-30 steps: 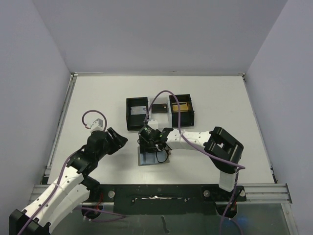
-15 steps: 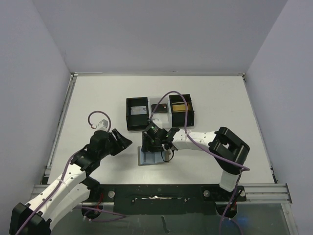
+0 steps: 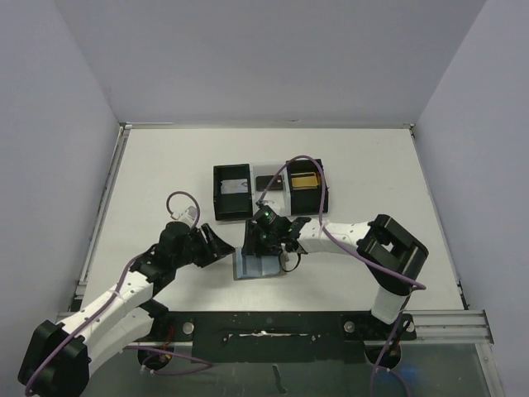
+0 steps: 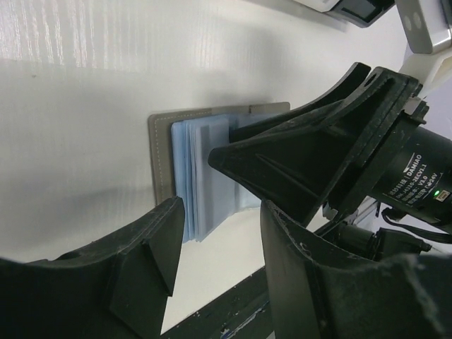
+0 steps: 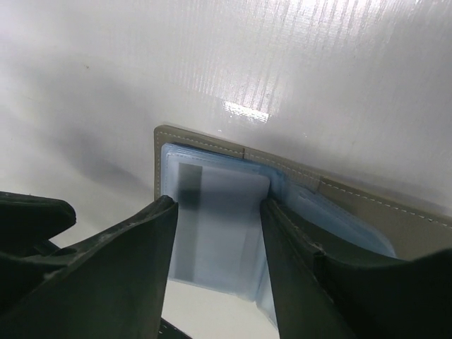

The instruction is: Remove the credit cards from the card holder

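- Top external: the left hand (image 3: 216, 244) is partly spread and holds nothing. Its fingertips sit just at 9 o'clock of the card holder (image 3: 258, 267).
- The card holder lies opened flat on the white bench (image 3: 165, 165), close to the near edge at 6 o'clock.
- The right hand (image 3: 263, 248) points down over the holder from 12 o'clock, and its wrist partly hides its fingers here.
- The black tray (image 3: 216, 194) stands at 12 o'clock of the holder, near it but apart. White bench shows at 3 o'clock of the holder and at 9 o'clock of the left hand, out to the side walls.
- Left wrist: the left hand (image 4: 220, 212) is about half spread with nothing between its fingers.
- Through the gap, pale blue pocket panels (image 4: 205, 169) fan over the grey card holder (image 4: 161, 155), whose stitched edge lies at 9 o'clock.
- A finger of the right hand reaches in from 3 o'clock above the panels. I cannot tell whether it touches them.
- Right wrist: the right hand (image 5: 219, 205) is about half spread. Its fingertips stand at either long side of one of the credit cards (image 5: 220, 233), which lies in a blue pocket. I cannot tell whether they press it.
- The holder's grey rim (image 5: 164, 138) is at 10 o'clock, with bench beyond at 12 o'clock.
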